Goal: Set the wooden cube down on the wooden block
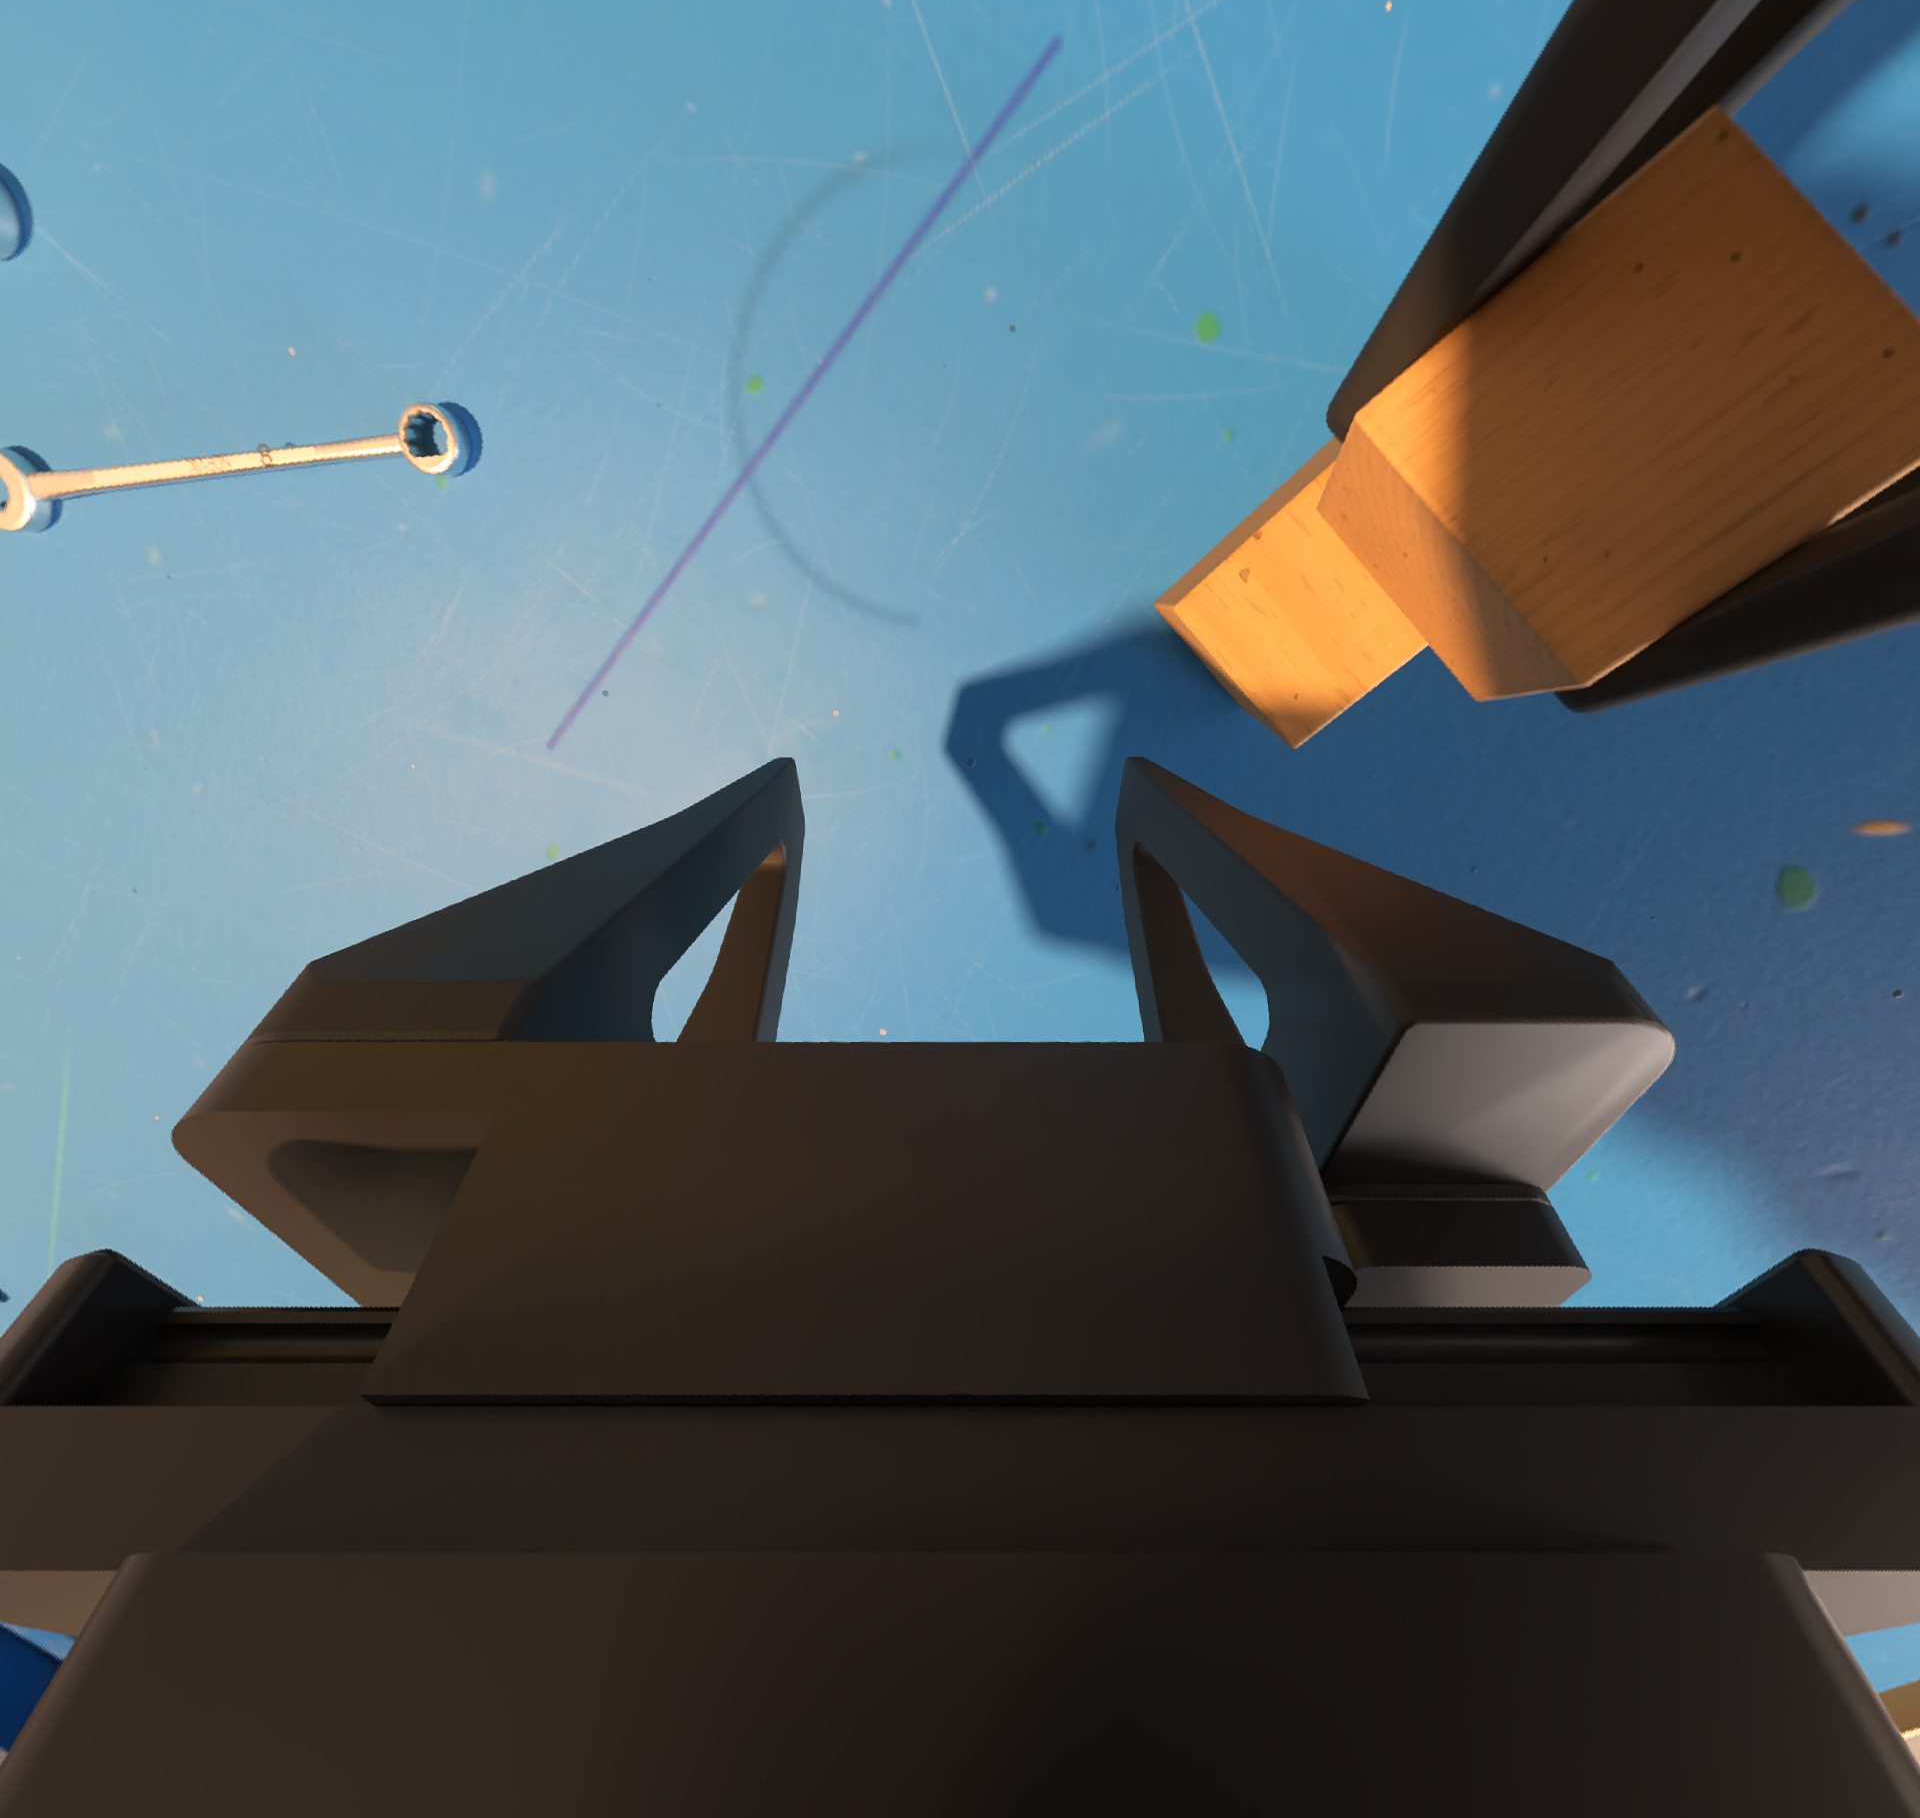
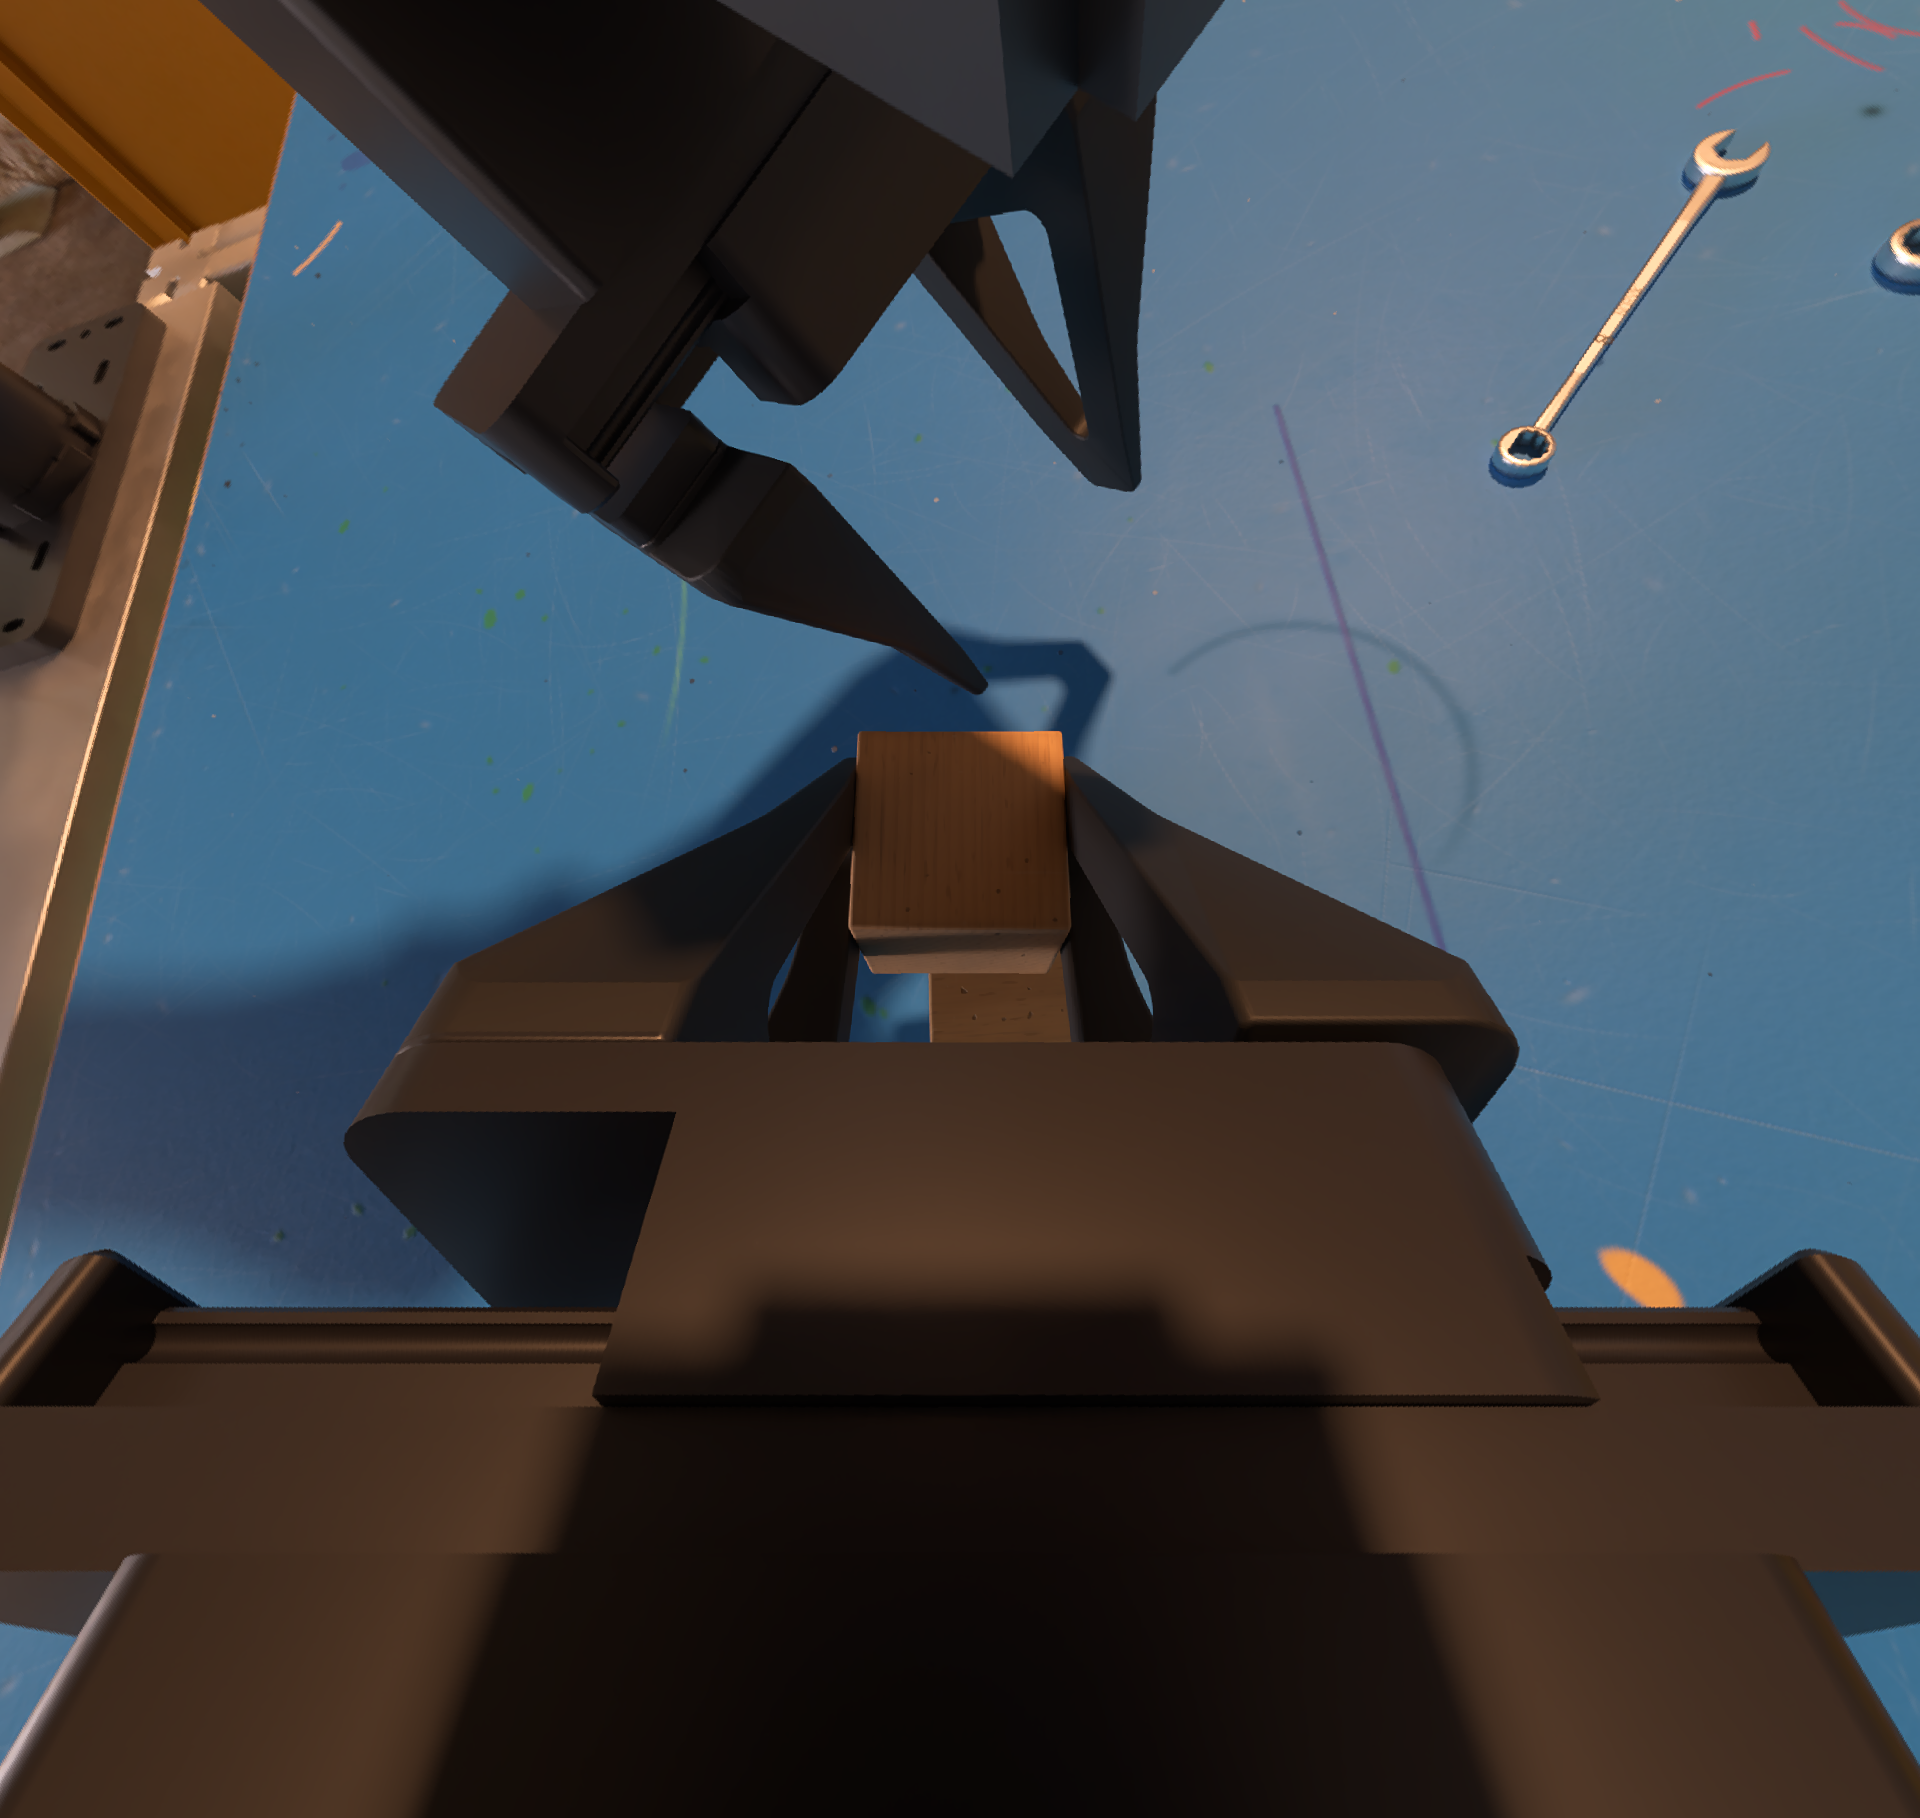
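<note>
My right gripper is shut on the wooden cube and holds it above the wooden block, which peeks out just under the cube. In the left wrist view the cube sits between the right gripper's dark fingers at the upper right, over the block on the blue table. I cannot tell whether cube and block touch. My left gripper is open and empty, hovering over bare table to the left of the block. It also shows in the right wrist view, beyond the cube.
A silver wrench lies on the blue scratched table at the left; it also shows in the right wrist view at the upper right. The table's edge with a yellow frame runs along the left.
</note>
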Tool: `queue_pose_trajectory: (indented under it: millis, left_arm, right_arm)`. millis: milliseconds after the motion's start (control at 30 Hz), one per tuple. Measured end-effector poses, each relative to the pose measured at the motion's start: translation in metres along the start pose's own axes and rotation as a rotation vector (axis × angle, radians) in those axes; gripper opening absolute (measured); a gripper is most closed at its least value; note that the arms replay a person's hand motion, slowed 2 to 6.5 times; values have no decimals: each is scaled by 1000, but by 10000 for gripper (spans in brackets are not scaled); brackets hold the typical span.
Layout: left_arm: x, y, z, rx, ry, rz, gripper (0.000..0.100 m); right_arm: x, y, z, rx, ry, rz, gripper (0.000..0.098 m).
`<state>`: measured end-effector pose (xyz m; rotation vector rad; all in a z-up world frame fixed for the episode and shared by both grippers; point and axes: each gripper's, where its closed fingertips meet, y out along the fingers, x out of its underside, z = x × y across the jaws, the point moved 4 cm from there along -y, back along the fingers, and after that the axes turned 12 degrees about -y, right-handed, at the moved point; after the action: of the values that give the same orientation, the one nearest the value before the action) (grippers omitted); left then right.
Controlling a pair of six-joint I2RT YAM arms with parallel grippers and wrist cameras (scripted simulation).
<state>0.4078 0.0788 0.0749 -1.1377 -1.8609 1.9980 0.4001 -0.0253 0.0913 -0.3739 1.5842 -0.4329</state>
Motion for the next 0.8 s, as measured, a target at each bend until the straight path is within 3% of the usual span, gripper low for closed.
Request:
queue_pose_trajectory:
  millis: [633,800]
  left_arm:
    - [12,18,10,-18,89,-93,528]
    - [14,16,10,-16,112,-107,597]
  right_arm:
    - [5,1,2,8,-14,-32,301]
    - [5,0,3,12,-24,-36,301]
